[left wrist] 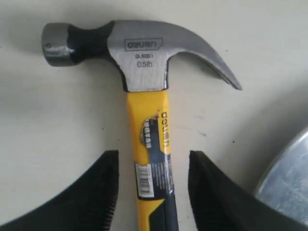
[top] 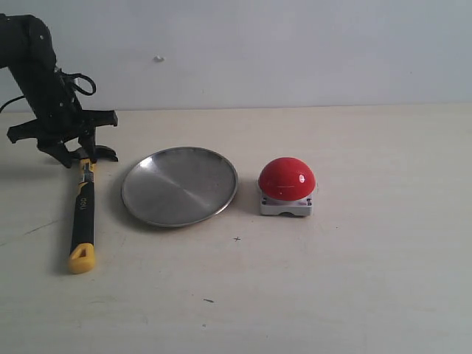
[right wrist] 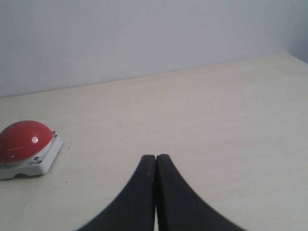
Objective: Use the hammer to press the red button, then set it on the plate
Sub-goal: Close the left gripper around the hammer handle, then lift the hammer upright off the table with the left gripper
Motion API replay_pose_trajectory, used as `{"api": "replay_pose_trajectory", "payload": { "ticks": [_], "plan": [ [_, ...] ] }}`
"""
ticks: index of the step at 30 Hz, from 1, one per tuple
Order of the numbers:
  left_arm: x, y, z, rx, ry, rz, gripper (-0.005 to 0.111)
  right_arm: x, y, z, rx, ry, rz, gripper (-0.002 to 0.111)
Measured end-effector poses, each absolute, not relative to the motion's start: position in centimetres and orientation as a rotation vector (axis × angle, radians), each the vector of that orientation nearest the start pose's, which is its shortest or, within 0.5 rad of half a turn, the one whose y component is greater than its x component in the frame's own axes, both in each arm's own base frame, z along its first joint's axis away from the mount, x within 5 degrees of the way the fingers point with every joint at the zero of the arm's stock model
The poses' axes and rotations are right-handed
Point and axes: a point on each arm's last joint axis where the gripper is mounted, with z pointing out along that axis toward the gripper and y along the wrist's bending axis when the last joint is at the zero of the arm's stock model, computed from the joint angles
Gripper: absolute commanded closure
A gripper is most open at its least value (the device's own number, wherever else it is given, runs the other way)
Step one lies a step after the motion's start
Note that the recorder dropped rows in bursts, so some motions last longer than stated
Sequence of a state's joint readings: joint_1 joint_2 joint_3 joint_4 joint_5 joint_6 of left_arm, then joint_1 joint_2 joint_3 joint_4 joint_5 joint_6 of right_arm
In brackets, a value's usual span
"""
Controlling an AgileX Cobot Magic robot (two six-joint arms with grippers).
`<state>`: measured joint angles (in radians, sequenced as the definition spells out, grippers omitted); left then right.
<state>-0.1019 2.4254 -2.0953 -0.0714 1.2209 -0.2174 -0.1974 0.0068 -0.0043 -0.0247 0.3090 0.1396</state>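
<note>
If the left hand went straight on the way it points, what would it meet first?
Probably the hammer: its yellow neck sits inside the open left hand, table right behind; depth unclear.

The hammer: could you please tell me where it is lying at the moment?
In the exterior view the hammer lies on the table at the far left, just left of the plate, its yellow neck inside the open left hand.

The hammer [left wrist: 144, 62] has "0.5lb" stamped on its head, below a framed brand word, seemingly "deli". The yellow neck repeats this word.
</note>
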Motion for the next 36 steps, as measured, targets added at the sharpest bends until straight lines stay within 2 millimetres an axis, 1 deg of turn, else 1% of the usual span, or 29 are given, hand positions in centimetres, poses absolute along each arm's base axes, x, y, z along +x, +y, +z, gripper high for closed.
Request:
{"api": "replay_pose_trajectory", "payload": {
  "ticks": [3, 9, 12, 14, 15, 16, 21, 24, 25, 29, 31, 34, 35, 36],
  "plan": [
    [49.4, -5.7, 14.4, -0.208, 3.047, -0.125, 0.061, 5.3, -1.1, 18.6, 0.286, 1.773, -0.065, 0.108],
    [49.5, -5.6, 11.2, -0.231, 3.108, -0.108, 0.061, 5.3, -1.1, 18.6, 0.286, 1.773, -0.065, 0.108],
    [49.7, -5.6, 11.2, -0.241, 3.103, -0.106, 0.061, 5.3, -1.1, 18.6, 0.286, 1.773, -0.065, 0.108],
    [49.7, -5.7, 11.2, -0.241, 3.102, -0.107, 0.074, 5.3, -1.1, 18.6, 0.286, 1.773, -0.065, 0.108],
    [49.7, -5.7, 11.2, -0.237, 3.102, -0.106, 0.095, 5.3, -1.1, 18.6, 0.286, 1.773, -0.065, 0.108],
    [49.7, -5.6, 11.2, -0.228, 3.102, -0.101, 0.106, 5.3, -1.1, 18.6, 0.286, 1.773, -0.065, 0.108],
    [49.7, -5.6, 11.3, -0.172, 3.099, -0.101, 0.107, 5.3, -1.1, 18.6, 0.286, 1.773, -0.065, 0.108],
    [49.9, -6.3, 12.2, -0.085, 3.039, -0.108, 0.107, 5.3, -1.1, 18.6, 0.286, 1.773, -0.065, 0.108],
    [49.9, -6.8, 13.0, -0.063, 3.000, -0.114, 0.107, 5.3, -1.1, 18.6, 0.286, 1.773, -0.065, 0.108],
    [49.4, -8.0, 15.3, -0.022, 2.887, -0.135, 0.107, 5.3, -1.1, 18.6, 0.286, 1.773, -0.065, 0.108],
    [48.9, -8.4, 16.6, -0.008, 2.832, -0.148, 0.107, 5.3, -1.1, 18.6, 0.286, 1.773, -0.065, 0.108],
    [47.8, -8.4, 18.6, -0.003, 2.771, -0.158, 0.107, 5.3, -1.1, 18.6, 0.286, 1.773, -0.065, 0.108],
    [47.3, -8.3, 18.9, -0.004, 2.764, -0.158, 0.107, 5.3, -1.1, 18.6, 0.286, 1.773, -0.065, 0.108],
    [46.2, -8.1, 20.4, 0.009, 2.740, -0.159, 0.107, 5.3, -1.1, 18.6, 0.286, 1.773, -0.065, 0.108]
  ]
}}
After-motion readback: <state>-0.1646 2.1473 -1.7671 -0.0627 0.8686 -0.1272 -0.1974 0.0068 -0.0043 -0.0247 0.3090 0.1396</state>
